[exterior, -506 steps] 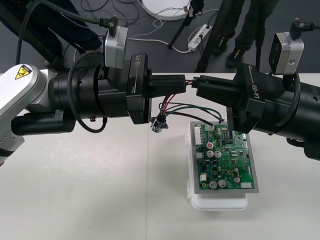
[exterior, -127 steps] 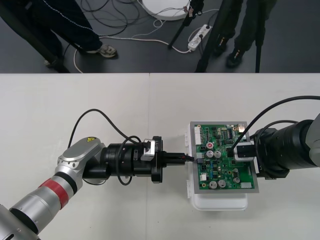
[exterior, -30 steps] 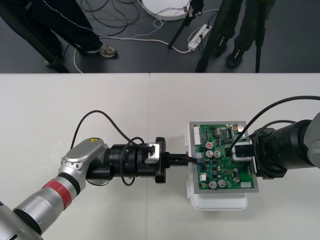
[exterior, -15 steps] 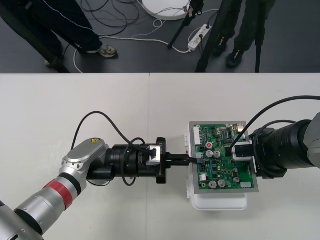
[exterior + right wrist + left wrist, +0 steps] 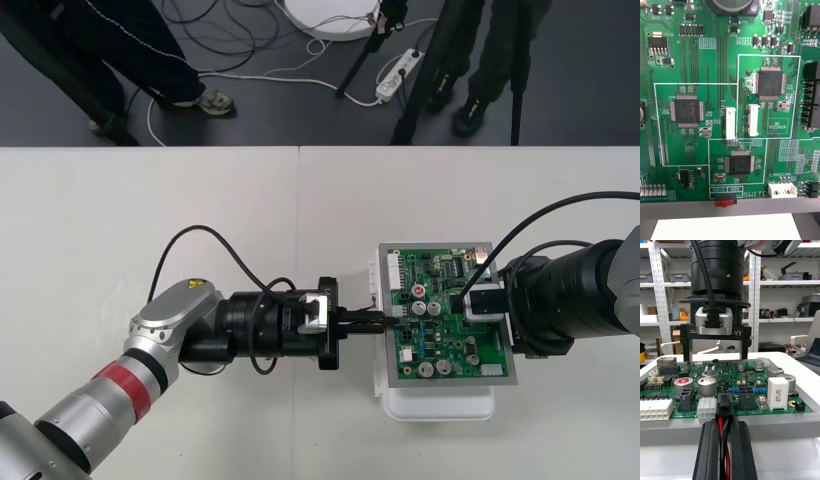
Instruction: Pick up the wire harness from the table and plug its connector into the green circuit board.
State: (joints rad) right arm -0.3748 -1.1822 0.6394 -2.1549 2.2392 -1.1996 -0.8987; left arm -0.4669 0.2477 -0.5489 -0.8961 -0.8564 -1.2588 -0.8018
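Left gripper (image 5: 372, 318): clamps the red and black harness wires (image 5: 723, 427), holds the black plug (image 5: 725, 405) just past the fingertips at the green circuit board (image 5: 470, 345) edge, between a white connector (image 5: 707, 409) and a black connector (image 5: 746, 399). Right gripper (image 5: 715, 354): hangs spread over the board's far side.

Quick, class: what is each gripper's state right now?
Left gripper: shut on the wire harness.
Right gripper: open, over the green circuit board.

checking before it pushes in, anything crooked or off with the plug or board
Nothing stands out. The left claw is shut on the harness wires, with the black plug upright at the edge of the green board. The board sits square on its white base. The right claw stands over it.
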